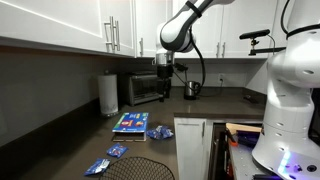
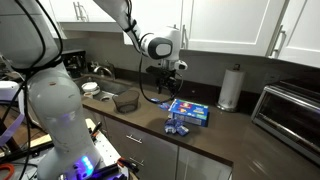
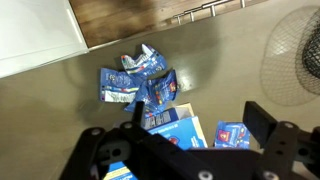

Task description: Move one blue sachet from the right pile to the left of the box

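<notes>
The blue box (image 1: 130,123) lies flat on the dark counter and also shows in the other exterior view (image 2: 189,112) and, partly behind my fingers, in the wrist view (image 3: 168,122). The right pile of blue sachets (image 1: 160,132) lies beside the box near the counter's front edge (image 2: 178,126); in the wrist view it is a small heap (image 3: 135,80). My gripper (image 1: 163,68) hangs high above the counter (image 2: 165,72). Its fingers (image 3: 196,118) are open and empty. A single blue sachet (image 3: 232,135) lies between them, far below.
Loose blue sachets (image 1: 105,160) lie scattered on the other side of the box. A silver toaster oven (image 1: 142,89) and a paper towel roll (image 1: 108,95) stand at the back. A round wire basket (image 3: 295,55) lies nearby. White cabinets (image 3: 35,35) front the counter.
</notes>
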Controlling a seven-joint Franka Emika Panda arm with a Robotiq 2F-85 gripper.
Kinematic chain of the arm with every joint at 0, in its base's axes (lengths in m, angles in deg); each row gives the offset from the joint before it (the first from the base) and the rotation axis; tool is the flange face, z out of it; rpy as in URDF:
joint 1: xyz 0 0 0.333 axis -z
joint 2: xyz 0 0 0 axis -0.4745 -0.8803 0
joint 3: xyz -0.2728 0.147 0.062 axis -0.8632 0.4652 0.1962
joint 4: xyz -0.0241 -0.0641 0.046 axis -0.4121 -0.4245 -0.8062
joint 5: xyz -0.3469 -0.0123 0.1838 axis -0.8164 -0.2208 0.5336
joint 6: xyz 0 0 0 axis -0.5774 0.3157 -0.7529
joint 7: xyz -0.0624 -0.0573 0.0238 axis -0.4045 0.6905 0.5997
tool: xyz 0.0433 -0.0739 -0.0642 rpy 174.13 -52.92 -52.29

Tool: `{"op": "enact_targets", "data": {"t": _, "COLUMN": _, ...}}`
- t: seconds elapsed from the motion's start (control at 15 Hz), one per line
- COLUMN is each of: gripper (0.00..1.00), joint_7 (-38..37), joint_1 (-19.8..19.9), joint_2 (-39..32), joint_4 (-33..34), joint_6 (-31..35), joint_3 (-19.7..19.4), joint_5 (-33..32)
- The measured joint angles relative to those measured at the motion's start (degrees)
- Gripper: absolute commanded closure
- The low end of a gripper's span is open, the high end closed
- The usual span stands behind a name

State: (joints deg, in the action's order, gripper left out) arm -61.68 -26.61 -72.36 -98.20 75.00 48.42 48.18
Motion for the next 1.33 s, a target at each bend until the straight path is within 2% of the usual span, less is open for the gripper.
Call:
{"op": "enact_targets", "data": {"t": 0.33, "gripper": 0.00, "joint_7": -0.04, "joint_1": 0.00, "joint_2": -1.24, "joint_4": 0.33, "joint_6": -0.03, "joint_3": 0.36, "joint_5": -0.64}}
{"op": "enact_targets", "data": {"t": 0.67, "gripper": 0.00, "joint_7": -0.09, "joint_1": 0.66, "joint_2": -5.65, "joint_4": 0.33, "joint_6": 2.50, "joint_3": 0.13, "joint_5": -3.07}}
{"op": "enact_targets", "data": {"t": 1.33, "gripper": 0.00, "joint_7": 0.08, "joint_1": 3.34, "joint_2": -17.20, "joint_4": 0.36, "joint_6": 18.24, "joint_3": -0.48, "joint_5": -3.11}}
